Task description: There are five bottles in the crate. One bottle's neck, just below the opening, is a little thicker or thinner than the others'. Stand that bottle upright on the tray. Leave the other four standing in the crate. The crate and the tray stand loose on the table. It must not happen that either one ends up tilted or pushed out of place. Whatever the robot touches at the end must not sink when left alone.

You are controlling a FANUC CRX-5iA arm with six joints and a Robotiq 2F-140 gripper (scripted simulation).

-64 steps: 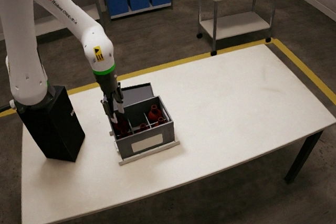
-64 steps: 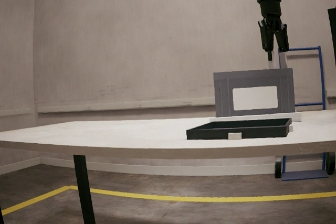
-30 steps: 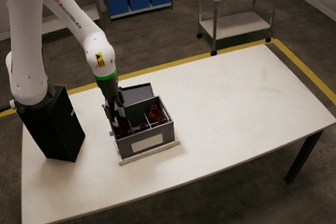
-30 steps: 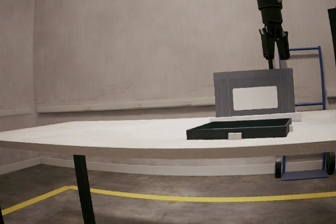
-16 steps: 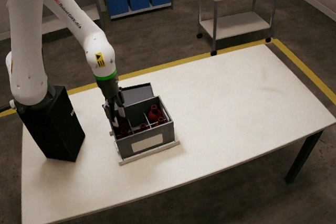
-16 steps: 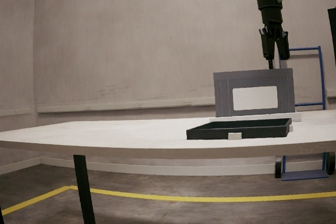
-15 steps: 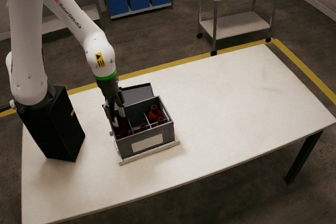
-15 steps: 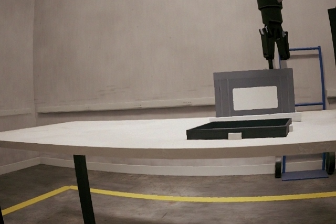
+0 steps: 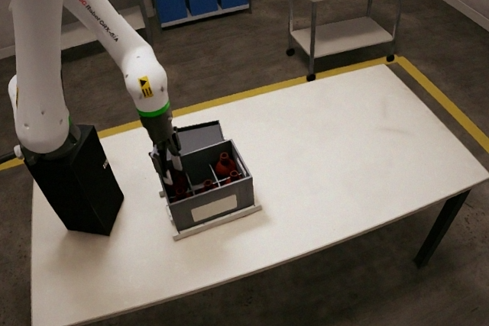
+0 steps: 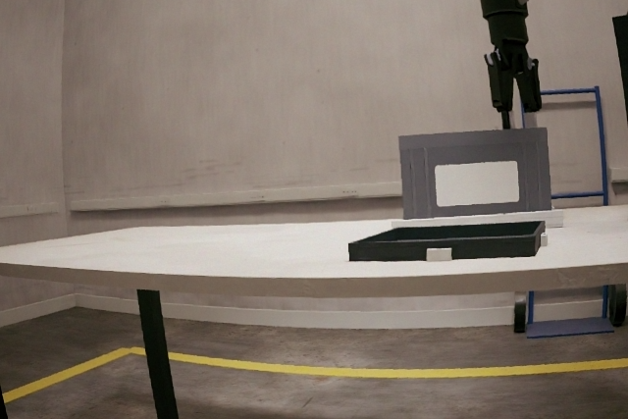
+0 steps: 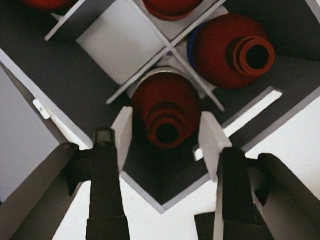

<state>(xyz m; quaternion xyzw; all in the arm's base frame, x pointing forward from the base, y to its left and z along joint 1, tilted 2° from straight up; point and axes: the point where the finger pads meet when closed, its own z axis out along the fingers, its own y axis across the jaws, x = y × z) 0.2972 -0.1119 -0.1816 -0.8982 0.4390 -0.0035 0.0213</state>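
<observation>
The grey crate (image 9: 181, 215) (image 10: 415, 176) (image 11: 295, 75) holds five dark red bottles. My gripper (image 9: 173, 172) (image 10: 517, 123) (image 11: 166, 124) points down into it, partly open. Its fingers stand on either side of the corner bottle (image 11: 167, 95), with no grip on its neck. Another bottle (image 9: 180, 192) (image 11: 215, 50) stands in the adjacent cell, and a middle one (image 9: 208, 185) (image 11: 172, 7) beyond it. The other two are a back right bottle (image 9: 224, 166) (image 11: 50, 4) and a front right bottle (image 9: 234, 175). Neck differences cannot be told. The dark tray (image 9: 199, 134) (image 10: 391, 252) (image 11: 25, 145) lies beside the crate and holds no visible bottle.
Thin dividers (image 11: 145, 65) split the crate into cells; one middle cell (image 11: 120, 45) is empty. White strips (image 9: 217, 224) (image 10: 555, 219) edge the crate's base. White clips (image 10: 439, 254) sit at the tray's sides. The black robot pedestal (image 9: 79, 192) stands left of the crate.
</observation>
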